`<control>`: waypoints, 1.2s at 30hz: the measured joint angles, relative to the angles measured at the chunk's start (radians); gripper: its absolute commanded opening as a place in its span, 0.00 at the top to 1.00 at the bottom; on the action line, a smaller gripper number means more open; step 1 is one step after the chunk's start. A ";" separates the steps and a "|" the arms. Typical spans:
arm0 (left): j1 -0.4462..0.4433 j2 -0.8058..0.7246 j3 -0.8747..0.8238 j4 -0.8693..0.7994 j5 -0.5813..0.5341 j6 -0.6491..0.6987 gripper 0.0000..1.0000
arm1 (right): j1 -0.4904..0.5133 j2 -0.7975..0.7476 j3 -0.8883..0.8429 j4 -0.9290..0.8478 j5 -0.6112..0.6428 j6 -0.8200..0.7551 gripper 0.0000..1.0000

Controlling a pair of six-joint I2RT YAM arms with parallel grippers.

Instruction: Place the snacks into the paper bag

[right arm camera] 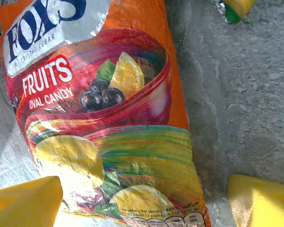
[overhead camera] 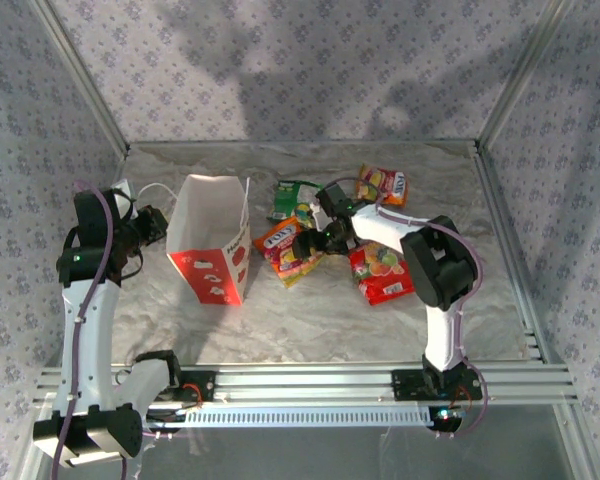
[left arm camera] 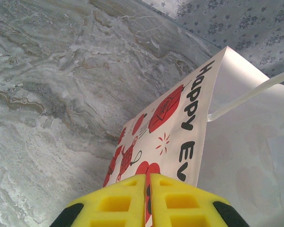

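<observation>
The paper bag (overhead camera: pixel 212 240) stands upright and open at the table's left middle, white with a red lower part. My left gripper (overhead camera: pixel 160 222) is shut on its left wall. In the left wrist view the yellow fingers (left arm camera: pixel 118 203) pinch the printed edge of the paper bag (left arm camera: pixel 189 109). My right gripper (overhead camera: pixel 305 243) hovers open over an orange snack packet (overhead camera: pixel 283 248). In the right wrist view the orange packet (right arm camera: pixel 109 118) lies flat, its lower end between the two spread fingertips (right arm camera: pixel 260 201), untouched as far as I can tell.
A green packet (overhead camera: pixel 292 197) lies behind the orange one, an orange-pink packet (overhead camera: pixel 383 183) at the back right, a red fruit-print packet (overhead camera: pixel 383 272) under the right arm. A corner of the green packet (right arm camera: pixel 234 7) shows at the top of the right wrist view. Metal rails border the table.
</observation>
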 measured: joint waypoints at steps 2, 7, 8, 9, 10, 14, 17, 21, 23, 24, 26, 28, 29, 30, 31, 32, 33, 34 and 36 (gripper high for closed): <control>0.000 -0.001 0.000 0.000 0.000 0.000 0.90 | 0.004 0.008 0.012 -0.005 -0.002 0.006 0.09; 0.000 -0.001 0.000 0.000 0.000 0.000 0.90 | 0.034 0.031 0.045 -0.005 -0.003 0.014 0.11; 0.000 -0.001 0.000 0.000 0.000 0.000 0.90 | 0.040 0.037 0.053 -0.005 -0.003 0.016 0.13; 0.000 -0.001 0.000 0.000 0.000 0.000 0.90 | 0.048 0.044 0.061 -0.006 -0.001 0.017 0.14; 0.000 -0.001 0.000 -0.001 0.000 0.000 0.90 | 0.054 0.050 0.071 -0.013 0.008 0.018 0.15; 0.000 -0.001 0.000 -0.002 0.000 0.000 0.90 | 0.060 0.070 0.103 -0.046 0.032 0.021 0.24; 0.000 -0.002 0.000 -0.006 0.000 0.000 0.90 | 0.062 0.076 0.111 -0.058 0.052 0.021 0.30; 0.000 -0.011 0.000 -0.008 0.000 0.000 0.90 | 0.069 0.079 0.114 -0.061 0.063 0.020 0.47; 0.000 -0.013 0.000 -0.008 0.000 0.000 0.90 | 0.077 0.080 0.114 -0.061 0.064 0.022 0.54; 0.000 -0.013 0.000 -0.008 0.000 0.000 0.90 | 0.080 0.080 0.114 -0.061 0.064 0.022 0.57; 0.000 -0.013 0.000 -0.008 0.000 0.000 0.90 | 0.082 0.080 0.117 -0.062 0.067 0.021 0.63; 0.000 -0.013 0.000 -0.008 0.000 0.000 0.90 | 0.083 0.080 0.121 -0.066 0.069 0.021 0.67; 0.000 -0.013 0.000 -0.008 0.000 0.000 0.90 | 0.083 0.080 0.122 -0.068 0.069 0.021 0.69; 0.000 -0.013 0.000 -0.008 0.000 0.000 0.90 | 0.083 0.079 0.123 -0.069 0.070 0.020 0.70; 0.000 -0.013 0.000 -0.008 0.000 0.000 0.90 | 0.083 0.079 0.124 -0.070 0.070 0.020 0.71; 0.000 -0.013 0.000 -0.008 0.000 0.000 0.90 | 0.083 0.079 0.124 -0.070 0.071 0.021 0.72; 0.000 -0.013 0.000 -0.008 0.000 0.000 0.90 | 0.083 0.077 0.124 -0.070 0.071 0.021 0.74; 0.000 -0.013 0.000 -0.008 0.000 0.000 0.90 | 0.083 0.075 0.124 -0.071 0.074 0.021 0.75; 0.000 -0.013 0.000 -0.008 0.000 0.000 0.90 | 0.083 0.070 0.123 -0.072 0.079 0.021 0.79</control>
